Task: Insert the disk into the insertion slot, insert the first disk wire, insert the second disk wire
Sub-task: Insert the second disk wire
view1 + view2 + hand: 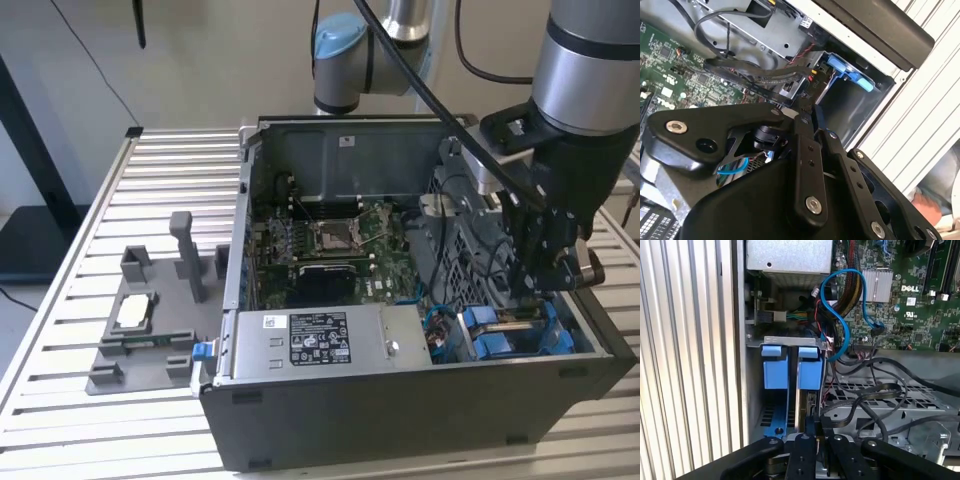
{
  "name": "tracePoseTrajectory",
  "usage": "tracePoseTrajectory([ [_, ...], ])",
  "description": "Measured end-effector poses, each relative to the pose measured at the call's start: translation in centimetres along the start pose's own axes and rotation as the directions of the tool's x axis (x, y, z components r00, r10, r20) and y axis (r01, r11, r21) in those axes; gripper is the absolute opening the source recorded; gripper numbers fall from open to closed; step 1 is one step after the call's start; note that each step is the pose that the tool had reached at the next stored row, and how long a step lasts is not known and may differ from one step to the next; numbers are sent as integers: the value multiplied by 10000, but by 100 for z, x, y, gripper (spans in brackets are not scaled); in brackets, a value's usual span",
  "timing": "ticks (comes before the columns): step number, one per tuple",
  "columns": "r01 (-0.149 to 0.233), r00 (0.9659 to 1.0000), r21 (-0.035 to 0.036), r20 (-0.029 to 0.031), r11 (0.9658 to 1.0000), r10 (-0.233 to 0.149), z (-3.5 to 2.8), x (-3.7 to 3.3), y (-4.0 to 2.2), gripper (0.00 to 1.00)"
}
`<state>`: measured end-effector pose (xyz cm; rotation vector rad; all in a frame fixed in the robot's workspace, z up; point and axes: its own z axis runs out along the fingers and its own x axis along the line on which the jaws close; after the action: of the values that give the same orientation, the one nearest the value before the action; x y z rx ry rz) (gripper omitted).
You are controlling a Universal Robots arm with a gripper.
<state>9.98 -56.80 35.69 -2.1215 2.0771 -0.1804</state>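
Observation:
The disk sits edge-on in the insertion slot (790, 341), the grey metal bay at the case's corner. Its bright blue carrier (810, 372) shows beside a second blue carrier (775, 372). In the exterior view both blue carriers (500, 338) lie at the case's lower right. My gripper (815, 426) hangs just behind the carrier nearer the motherboard, fingers closed together. In the second wrist view a flat black disk wire (765, 75) loops over the bay and ends at the tips of my gripper (806, 106). From outside, my gripper (548, 275) reaches down into the bay area.
A green motherboard (330, 240) and a labelled power supply (320, 340) are in the case. A blue cable (840, 315) loops over the motherboard's edge and several black wires (875, 395) cross the perforated metal panel beside the drive bay. A grey fixture holding a small chip (135, 312) stands on the slatted table (180, 160).

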Motion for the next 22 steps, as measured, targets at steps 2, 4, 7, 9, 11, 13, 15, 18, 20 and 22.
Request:
tracePoseTrajectory([
  [2, 0, 10000, 1, -2, 10000, 0, 0, 0, 0, 16],
  [4, -1, 10000, 1, 0, 10000, 1, 2, 0, 1, 16],
  [7, -5, 10000, 1, 1, 10000, 5, 16, 1, 4, 16],
  [9, -14, 10000, 1, -1, 10000, 14, 28, 1, 6, 16],
  [11, -36, 10000, 2, -6, 10000, 36, 40, 1, 9, 16],
  [13, -67, 10000, 3, -12, 10000, 67, 54, 2, 8, 16],
  [15, -114, 9999, 4, -18, 9999, 114, 70, 2, 6, 16],
  [18, -174, 9998, 6, -29, 9998, 174, 87, 3, 3, 16],
  [20, -195, 9998, 7, -31, 9998, 195, 96, 3, 3, 16],
  [22, -210, 9998, 8, -34, 9998, 210, 106, 4, 3, 16],
])
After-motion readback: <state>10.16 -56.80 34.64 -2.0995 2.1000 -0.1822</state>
